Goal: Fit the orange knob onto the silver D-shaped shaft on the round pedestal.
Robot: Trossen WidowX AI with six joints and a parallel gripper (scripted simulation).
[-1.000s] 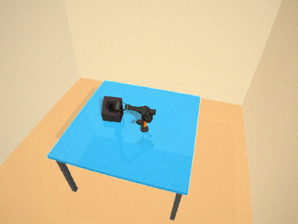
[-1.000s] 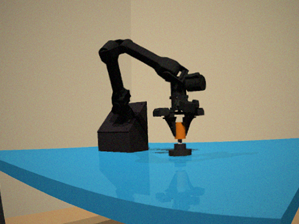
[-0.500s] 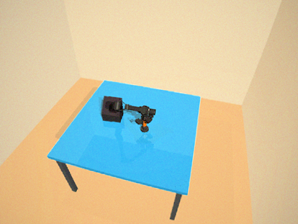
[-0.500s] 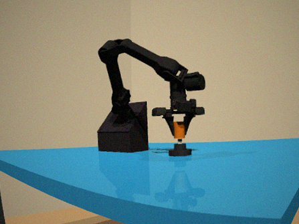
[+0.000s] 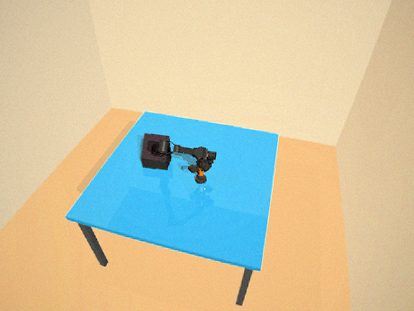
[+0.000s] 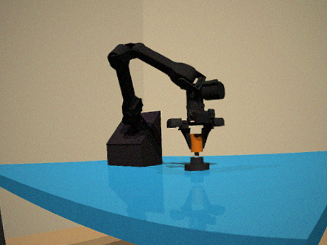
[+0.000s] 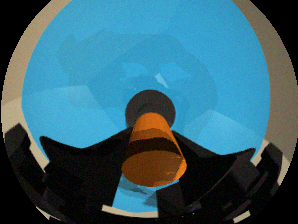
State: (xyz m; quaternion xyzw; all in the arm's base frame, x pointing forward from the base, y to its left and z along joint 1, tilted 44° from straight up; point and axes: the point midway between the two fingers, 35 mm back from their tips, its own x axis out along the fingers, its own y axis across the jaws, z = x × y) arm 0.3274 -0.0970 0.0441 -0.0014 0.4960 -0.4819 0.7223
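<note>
The orange knob (image 5: 201, 173) (image 6: 196, 143) (image 7: 153, 167) is upright between the fingers of my gripper (image 6: 197, 146) (image 7: 151, 132), which is shut on it. The dark round pedestal (image 5: 200, 180) (image 6: 197, 166) (image 7: 150, 101) stands on the table right below the knob. In the exterior view a short piece of the silver shaft (image 6: 196, 154) shows between the knob's lower end and the pedestal, so the knob is above the pedestal and not touching it. The knob's hole and the shaft's flat side are hidden, and whether the shaft's tip is inside the hole cannot be told.
The blue table (image 5: 232, 226) (image 6: 246, 202) (image 7: 200, 50) carries the arm's dark base block (image 5: 155, 156) (image 6: 125, 155), behind and left of the pedestal in the exterior view. The arm reaches over from the block and comes down above the pedestal.
</note>
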